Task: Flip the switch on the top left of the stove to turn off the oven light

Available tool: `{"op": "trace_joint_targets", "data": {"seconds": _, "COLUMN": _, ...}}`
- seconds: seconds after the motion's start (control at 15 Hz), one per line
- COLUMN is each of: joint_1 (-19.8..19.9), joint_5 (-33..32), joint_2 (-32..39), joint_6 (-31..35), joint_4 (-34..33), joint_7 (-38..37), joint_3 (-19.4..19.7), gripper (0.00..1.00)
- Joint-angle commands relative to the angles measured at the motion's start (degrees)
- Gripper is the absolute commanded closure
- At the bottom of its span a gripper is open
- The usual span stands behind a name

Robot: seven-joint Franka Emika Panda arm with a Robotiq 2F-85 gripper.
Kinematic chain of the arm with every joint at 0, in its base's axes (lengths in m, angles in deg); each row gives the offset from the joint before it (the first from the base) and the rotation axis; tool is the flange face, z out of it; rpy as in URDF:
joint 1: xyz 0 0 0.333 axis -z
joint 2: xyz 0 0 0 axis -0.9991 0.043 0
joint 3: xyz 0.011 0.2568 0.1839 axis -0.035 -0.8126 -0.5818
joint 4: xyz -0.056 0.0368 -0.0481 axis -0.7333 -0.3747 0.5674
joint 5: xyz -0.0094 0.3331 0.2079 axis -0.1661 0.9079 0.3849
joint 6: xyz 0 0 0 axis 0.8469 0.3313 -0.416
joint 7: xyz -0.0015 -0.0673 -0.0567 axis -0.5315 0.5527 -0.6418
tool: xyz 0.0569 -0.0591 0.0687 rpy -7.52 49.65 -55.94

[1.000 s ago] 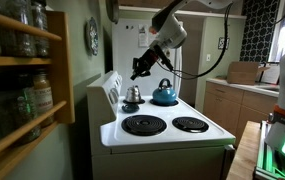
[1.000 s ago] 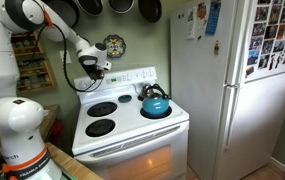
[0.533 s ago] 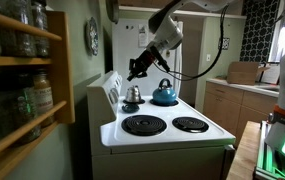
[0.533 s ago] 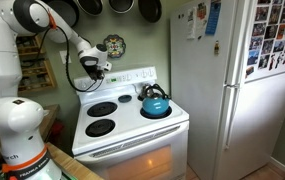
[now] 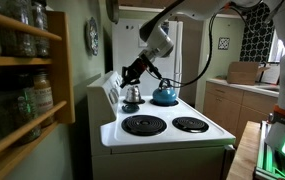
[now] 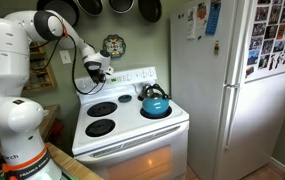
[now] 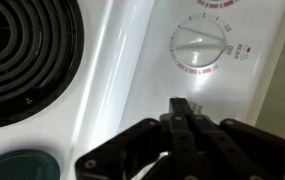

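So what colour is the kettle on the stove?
Blue: the kettle shows clearest in an exterior view.

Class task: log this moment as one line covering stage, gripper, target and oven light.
stage: pre-flip | gripper: shut, at left end of stove back panel | dial: just ahead, not touched | oven window: glowing, light on

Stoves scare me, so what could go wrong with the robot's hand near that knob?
The shut hand sits right by the round dial, so it might twist that by mistake. The blue kettle stands close on the stove, so the arm could bump it.
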Motion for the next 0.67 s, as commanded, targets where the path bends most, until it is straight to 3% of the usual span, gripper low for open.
{"op": "trace_joint_targets", "data": {"seconds": 0.0, "joint_1": 0.6, "joint_5": 1.1, "joint_2": 3.2, "joint_6": 0.8, "joint_4": -2.8, "joint_7": -1.4, "joint_3": -1.4, "gripper": 1.0}}
{"op": "trace_joint_targets", "data": {"seconds": 0.6, "joint_1": 0.3, "joint_5": 0.9, "joint_2": 6.8, "joint_6": 1.6, "joint_4": -5.7, "joint_7": -4.2, "joint_3": -1.8, "gripper": 1.0}}
